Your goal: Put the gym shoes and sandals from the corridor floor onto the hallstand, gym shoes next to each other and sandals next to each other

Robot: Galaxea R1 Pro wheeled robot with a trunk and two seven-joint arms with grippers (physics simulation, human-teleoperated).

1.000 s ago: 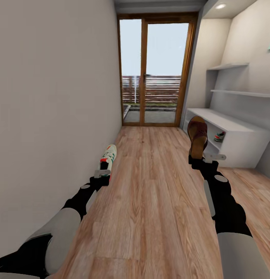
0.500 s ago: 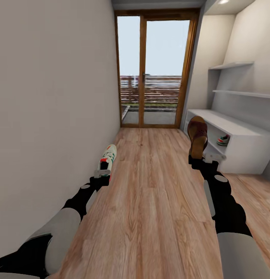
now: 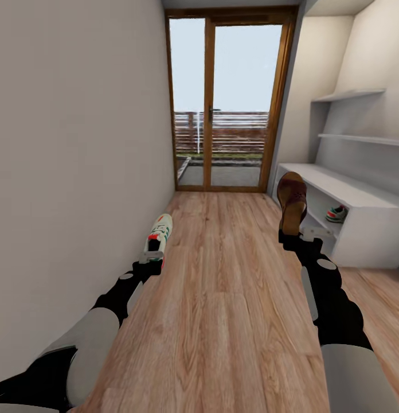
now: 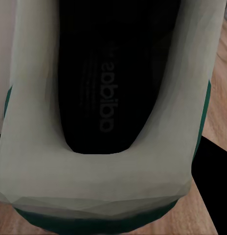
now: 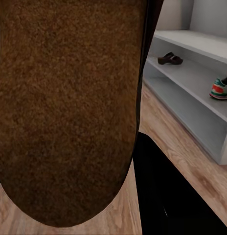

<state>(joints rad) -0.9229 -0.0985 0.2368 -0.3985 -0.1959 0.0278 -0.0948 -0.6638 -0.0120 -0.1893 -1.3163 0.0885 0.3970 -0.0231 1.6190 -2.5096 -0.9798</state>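
Carrying step: the left hand (image 3: 154, 256) grips a gym shoe (image 3: 159, 230) and the right hand (image 3: 302, 233) a sandal (image 3: 292, 201), both clear of the floor, so next comes reaching the hallstand's (image 3: 368, 226) lower shelf beside the shoes already there.

Both arms carry footwear down the corridor

Left gripper (image 3: 152, 256) holds a gym shoe (image 3: 159, 231); right gripper (image 3: 302, 235) holds a sandal (image 3: 292, 201) upright. Another gym shoe (image 3: 337, 214) seemingly sits inside the hallstand (image 3: 360, 198).

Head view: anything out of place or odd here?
Nothing stands out. The left gripper holds a gym shoe, the right gripper a sandal; another gym shoe sits inside the hallstand.
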